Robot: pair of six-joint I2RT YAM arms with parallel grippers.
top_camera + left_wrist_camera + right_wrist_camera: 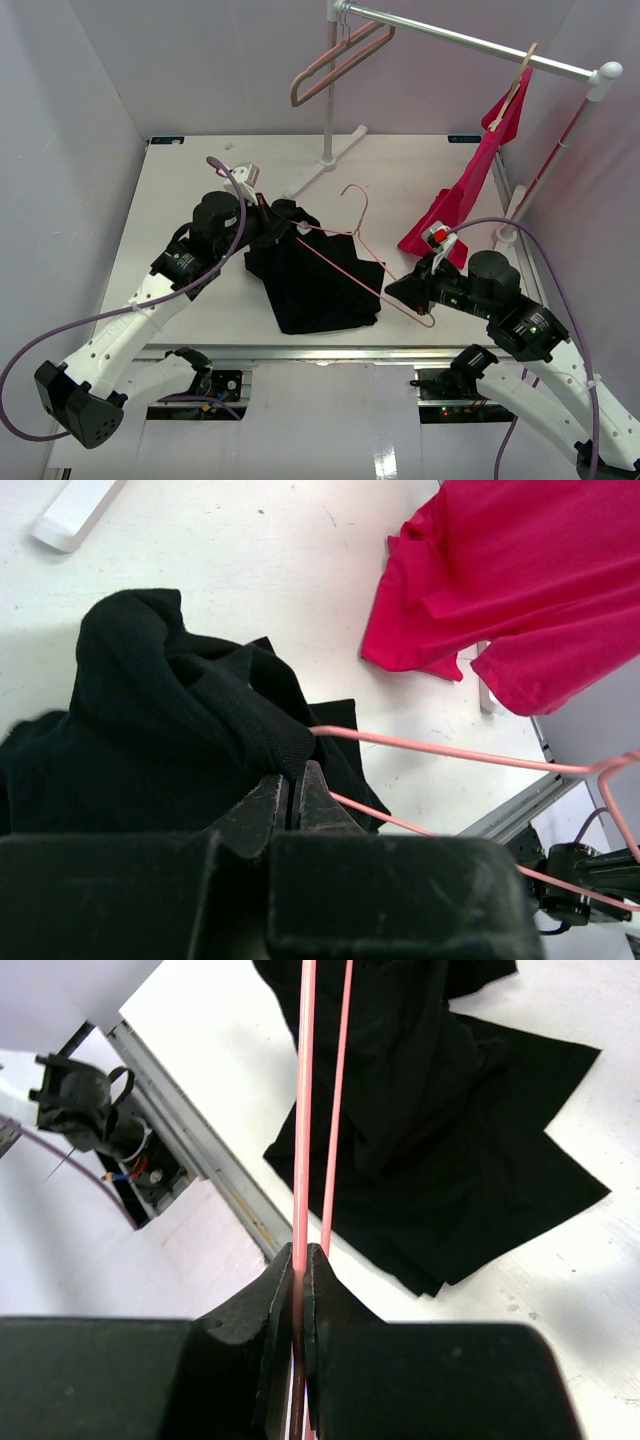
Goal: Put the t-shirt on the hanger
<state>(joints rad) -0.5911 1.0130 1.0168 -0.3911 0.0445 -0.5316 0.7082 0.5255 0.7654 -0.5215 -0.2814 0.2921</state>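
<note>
Two arms, one shirt, one hanger. From above, the left claw point(285, 226) is closed on a bunched edge of the black t-shirt point(315, 285), which lies mid-surface point(180, 180). The right claw point(408, 290) is closed on the hanger point(365, 210), whose wire crosses the cloth.

Left wrist: the jaws pinch a fold, and the wire emerges just beside them.

Right wrist: the jaws clamp the wire, and both rods run on over the shirt.

Whether the wire is inside the cloth is unclear. Best, I judge, to hold the fold raised and slide the wire along its own line, slowly, to avoid snags.

Bright even light, soft shadows, t-shirt point(310, 295) folds lost in black, wrist foregrounds blurred
</note>
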